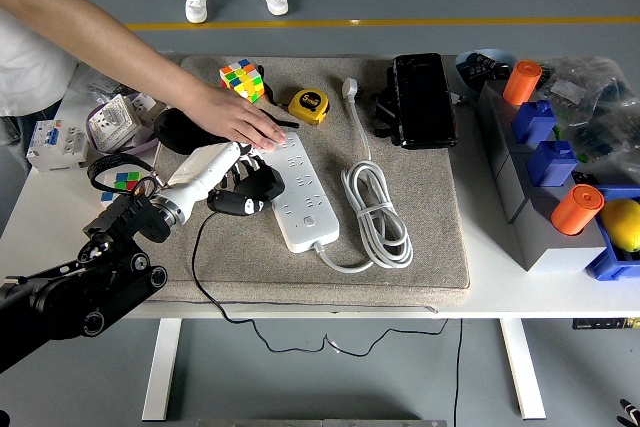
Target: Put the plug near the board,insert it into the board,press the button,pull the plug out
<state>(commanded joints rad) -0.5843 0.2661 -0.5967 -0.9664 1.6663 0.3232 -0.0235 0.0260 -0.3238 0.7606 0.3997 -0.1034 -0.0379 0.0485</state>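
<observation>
White power strip (303, 193) w/ white coiled cord (377, 212) on a grey-beige mat (440, 237); bench (45, 209) white. Plug (247, 194) black. Cube (242, 79) multicolour: red, green, yellow, blue. Tape measure (308, 105) yellow/black. Right edge: orange cylinders (521, 82) and blue blocks (534, 122) on a grey box (528, 209).

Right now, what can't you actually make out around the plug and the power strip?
Head view only:
- Whether the plug prongs are in or out of the power strip: hidden by the left hand.
- The strip's far end: covered by the person's hand.
- The button: too small to tell if pressed.
- The right arm: out of frame.
</observation>
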